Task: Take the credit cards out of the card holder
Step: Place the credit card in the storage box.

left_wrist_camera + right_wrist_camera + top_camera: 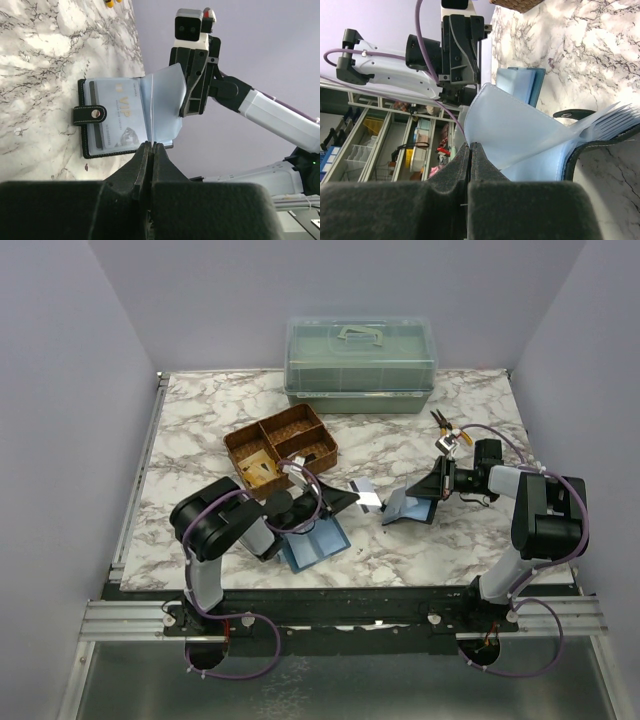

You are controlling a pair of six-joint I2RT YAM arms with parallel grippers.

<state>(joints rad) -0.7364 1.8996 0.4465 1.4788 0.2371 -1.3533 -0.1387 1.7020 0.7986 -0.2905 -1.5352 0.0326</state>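
The card holder (408, 506) lay open on the marble table (200, 420), right of centre between the two arms, its snap tab (90, 115) folded across one cover. The right gripper (470, 146) was clamped on one clear sleeve (520, 125), lifting it away from the other leaves. The left gripper (151, 145) had its fingers pressed together and, seen from above, seemed to pinch a credit card (366, 496) just clear of the holder. To do this step well, I judged, the right arm should hold the sleeve taut and steady while the left draws straight out along the sleeve's mouth, then sets the card down well apart from the wallet. A VIP card (117, 112) sat in another sleeve, so more was left to pull. The brown divided tray (262, 426) held a few items too small to name. The lidded translucent box (360, 365) at the far edge hid whatever was in it.
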